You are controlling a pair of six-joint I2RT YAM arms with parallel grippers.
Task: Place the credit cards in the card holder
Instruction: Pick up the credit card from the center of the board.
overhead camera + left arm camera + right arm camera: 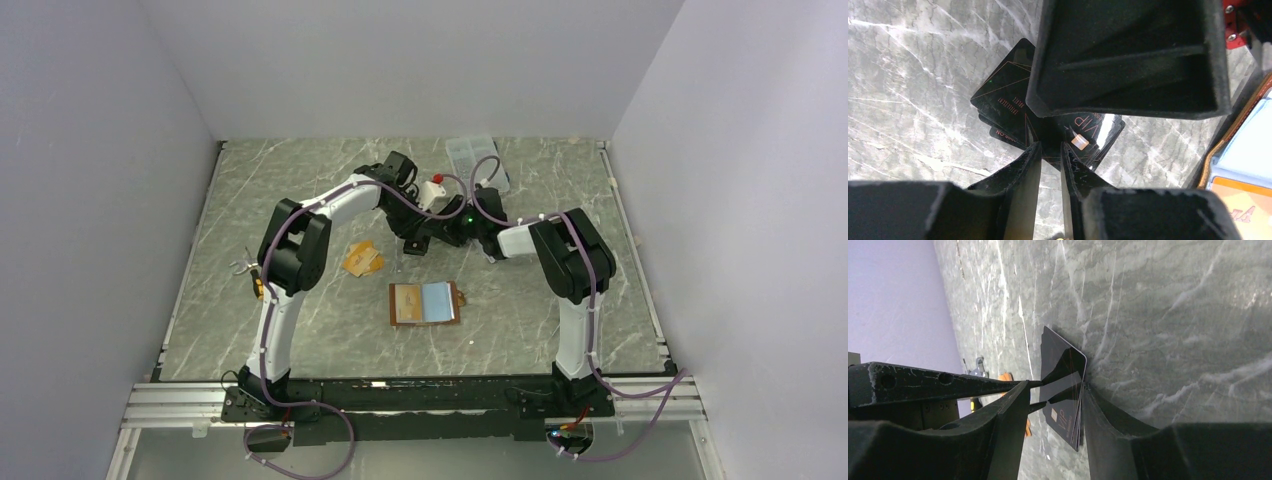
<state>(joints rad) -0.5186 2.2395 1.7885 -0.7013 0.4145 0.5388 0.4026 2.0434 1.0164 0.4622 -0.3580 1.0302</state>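
**Raising the black cards from the bench**

Top external: both arms meeting mid-bench, behind the card holder (425, 303), which lies open and flat. Brown leather rim, pale blue pockets. Cards hidden under the tools here.

Left wrist: black cards (1008, 102), thin, glossy and copper-printed, slightly fanned on the veined grey bench (908, 75). Left tool (1050, 145) narrowed to a slit at the stack's near edge; impossible to tell whether a card sits inside. Orange card (1243, 200) seated in a holder pocket, far right.

Right wrist: right tool (1055, 385) spread, straddling the tilted stack, one finger along the bench, the other above. Best closed slowly and squarely, since slick faces shear apart; then carried level to a free pocket.
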